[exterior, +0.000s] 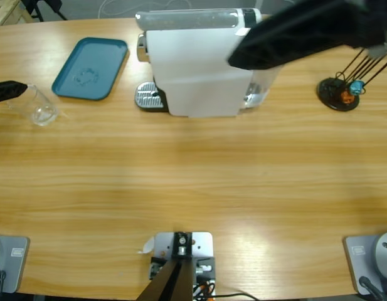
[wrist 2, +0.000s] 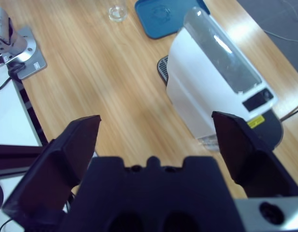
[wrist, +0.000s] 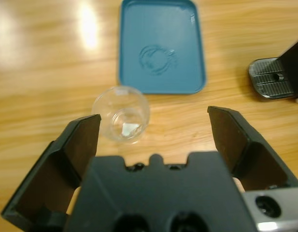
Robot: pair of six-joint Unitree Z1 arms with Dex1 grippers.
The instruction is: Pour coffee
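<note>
Your wooden table (exterior: 193, 182) filled the frame; at upper left, left gripper (wrist: 153, 130) gaped before the glass (wrist: 121, 114), right gripper (wrist 2: 153, 140) spread too.

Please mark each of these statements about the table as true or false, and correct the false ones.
1. The glass stands on the tray. False: it stands on the table beside the tray.
2. The left claw is open. True.
3. The right claw holds the glass. False: it is open and holds nothing, above the coffee machine.
4. The glass lies tipped over. False: it is upright.
5. The tray is blue. True.
</note>
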